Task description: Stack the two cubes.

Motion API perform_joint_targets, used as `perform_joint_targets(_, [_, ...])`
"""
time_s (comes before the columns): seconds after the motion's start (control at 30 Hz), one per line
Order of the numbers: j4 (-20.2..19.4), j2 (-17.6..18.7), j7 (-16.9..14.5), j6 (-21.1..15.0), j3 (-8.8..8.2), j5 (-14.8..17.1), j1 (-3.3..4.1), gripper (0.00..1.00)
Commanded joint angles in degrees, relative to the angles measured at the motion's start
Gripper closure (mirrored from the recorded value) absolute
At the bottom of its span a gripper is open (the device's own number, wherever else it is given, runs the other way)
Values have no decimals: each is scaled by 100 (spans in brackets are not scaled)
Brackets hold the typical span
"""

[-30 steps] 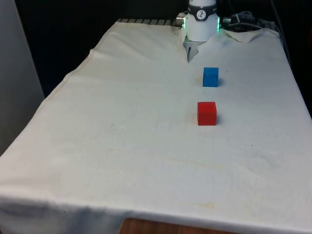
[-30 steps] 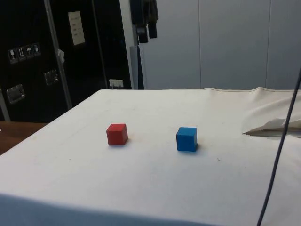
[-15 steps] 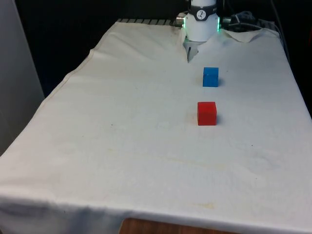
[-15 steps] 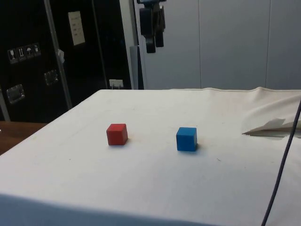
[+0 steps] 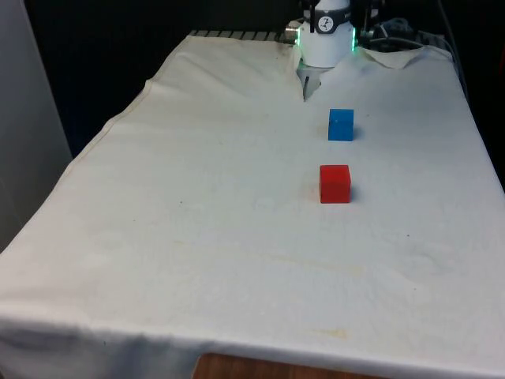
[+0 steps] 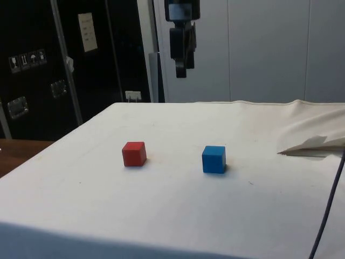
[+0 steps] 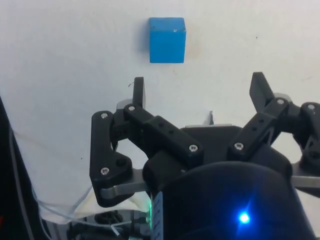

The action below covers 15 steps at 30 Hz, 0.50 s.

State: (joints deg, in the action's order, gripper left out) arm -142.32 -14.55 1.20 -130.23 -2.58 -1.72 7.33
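A red cube (image 5: 334,183) and a blue cube (image 5: 341,125) sit apart on the white cloth, the blue one closer to the robot's base. In the side view the red cube (image 6: 133,154) is left of the blue cube (image 6: 214,159), with a gap of about two cube widths. My gripper (image 6: 181,70) hangs high above the table, pointing down, over the stretch between them and well clear of both. In the wrist view the gripper (image 7: 198,87) is open with nothing between its fingers (image 7: 138,87), and the blue cube (image 7: 167,40) lies on the cloth beyond the fingertips.
The robot's white base (image 5: 326,43) stands at the far end of the table. A raised fold of cloth (image 6: 312,144) and a dark hanging cable (image 6: 326,205) are at the side view's right. The table (image 5: 197,237) falls away at its edges.
The gripper has come lower and moved towards the side view's right, closer to above the blue cube. Both cubes have stayed put.
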Motion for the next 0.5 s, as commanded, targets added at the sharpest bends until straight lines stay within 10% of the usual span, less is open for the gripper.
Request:
perform_joint_targets(0.0, [-115, -46, 80, -132, 29, -92, -23, 0])
perform_joint_targets(0.47, [-682, -69, 63, -647, 46, -69, -23, 0])
